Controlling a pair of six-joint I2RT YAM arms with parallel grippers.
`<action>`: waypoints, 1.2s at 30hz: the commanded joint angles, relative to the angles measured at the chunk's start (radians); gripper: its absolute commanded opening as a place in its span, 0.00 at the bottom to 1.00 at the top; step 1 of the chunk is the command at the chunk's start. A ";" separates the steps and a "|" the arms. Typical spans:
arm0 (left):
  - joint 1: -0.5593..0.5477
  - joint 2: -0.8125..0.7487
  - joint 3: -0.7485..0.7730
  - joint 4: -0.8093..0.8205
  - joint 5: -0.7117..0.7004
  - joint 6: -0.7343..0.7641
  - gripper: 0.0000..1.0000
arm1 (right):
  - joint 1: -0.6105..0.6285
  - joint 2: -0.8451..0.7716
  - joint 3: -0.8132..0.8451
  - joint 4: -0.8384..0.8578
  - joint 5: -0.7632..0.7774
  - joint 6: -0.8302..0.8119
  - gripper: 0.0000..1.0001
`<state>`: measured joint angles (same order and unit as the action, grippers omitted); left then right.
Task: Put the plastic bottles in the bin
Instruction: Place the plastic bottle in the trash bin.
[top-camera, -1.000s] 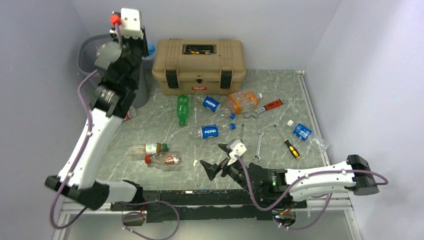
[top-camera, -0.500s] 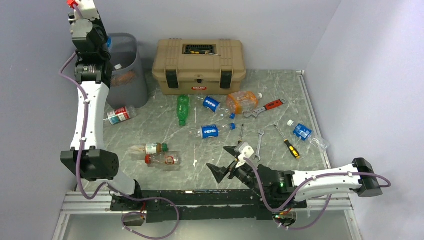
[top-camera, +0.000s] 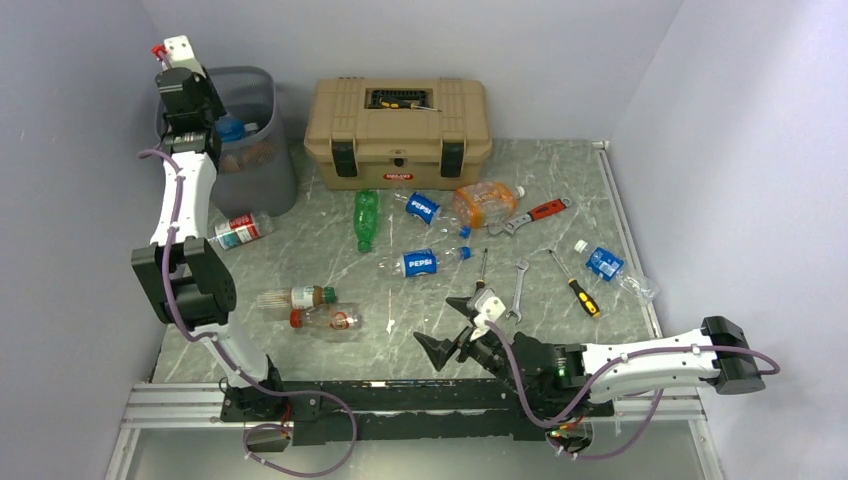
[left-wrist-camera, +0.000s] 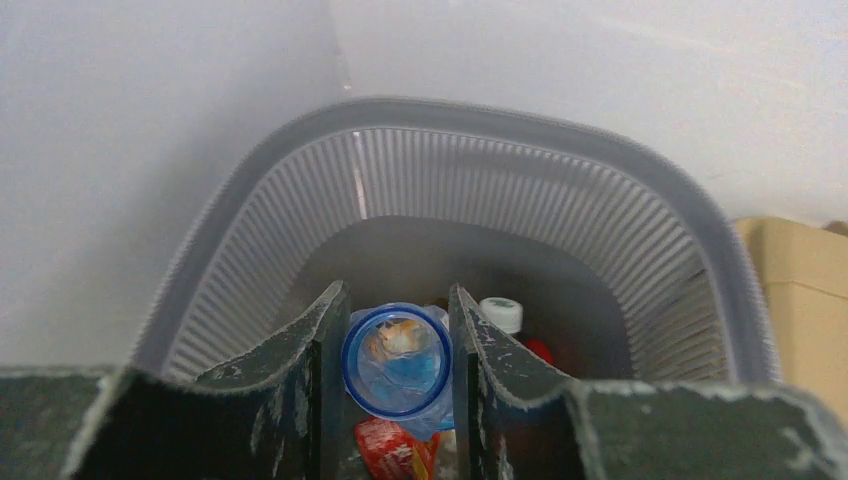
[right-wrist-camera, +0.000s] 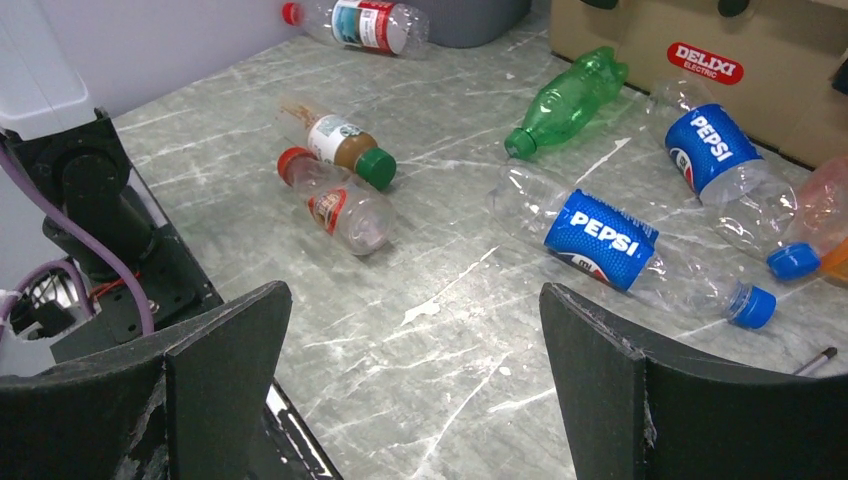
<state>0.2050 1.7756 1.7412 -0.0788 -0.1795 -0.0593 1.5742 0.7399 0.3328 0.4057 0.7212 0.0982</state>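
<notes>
Left fingers (left-wrist-camera: 310, 350) pinching a clear bottle (left-wrist-camera: 396, 362) with a blue-rimmed open mouth, over the round grey bin (left-wrist-camera: 470, 130), more bottles down inside it, my right fingers (right-wrist-camera: 225, 360) spread wide above the table (right-wrist-camera: 420, 400), eight other bottles (top-camera: 330, 320) lying there, two Pepsi ones (right-wrist-camera: 600, 238), one green (right-wrist-camera: 565, 100), one orange (top-camera: 483, 203)

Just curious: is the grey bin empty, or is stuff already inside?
Not empty. Inside the bin, a white cap and red label show below the bottle the left claw holds.
</notes>
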 joint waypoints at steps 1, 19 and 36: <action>0.006 -0.027 0.012 0.068 0.235 -0.107 0.00 | -0.005 -0.001 0.000 0.066 -0.005 0.006 1.00; 0.003 -0.022 0.004 0.050 0.067 -0.128 0.00 | -0.006 -0.037 0.004 0.002 0.043 0.024 1.00; 0.010 0.072 -0.169 0.574 -0.094 0.084 0.00 | -0.009 -0.082 -0.028 -0.008 0.074 0.045 1.00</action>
<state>0.2100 1.8103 1.5982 0.2768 -0.2783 -0.0124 1.5684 0.7033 0.3252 0.3882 0.7593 0.1200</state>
